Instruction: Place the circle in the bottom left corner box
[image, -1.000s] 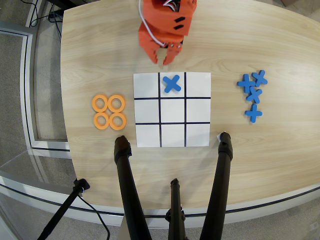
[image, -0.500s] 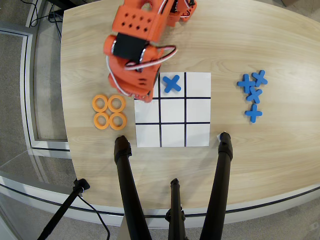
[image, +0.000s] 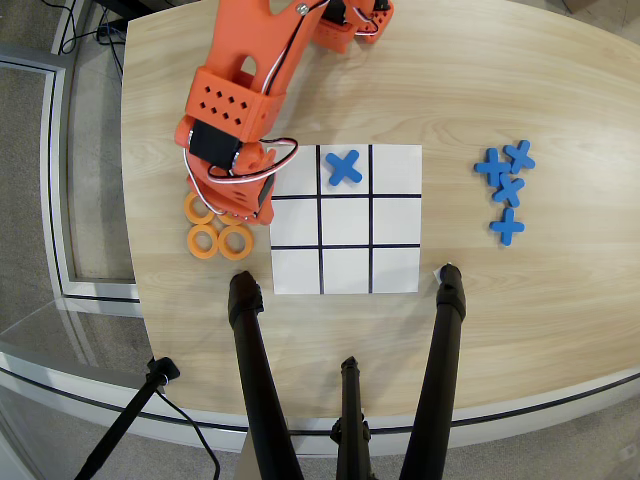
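In the overhead view several orange circles lie on the wooden table left of the grid sheet (image: 396, 220). Two lower circles (image: 205, 242) (image: 236, 241) show whole, and an upper left one (image: 192, 208) is half covered. My orange gripper (image: 237, 207) hangs over the upper right spot of that cluster and hides what lies there. The arm's body covers the fingers, so their state is unclear. The bottom left corner box (image: 295, 270) is a white cell with nothing in it.
A blue cross (image: 343, 166) lies in the grid's top middle cell. Several more blue crosses (image: 506, 190) sit at the table's right. Black tripod legs (image: 254, 360) (image: 445, 340) rise across the table's front edge.
The arm has swung from the table's back centre down and left, past the grid's top left corner, and now covers the upper right circle of the cluster.
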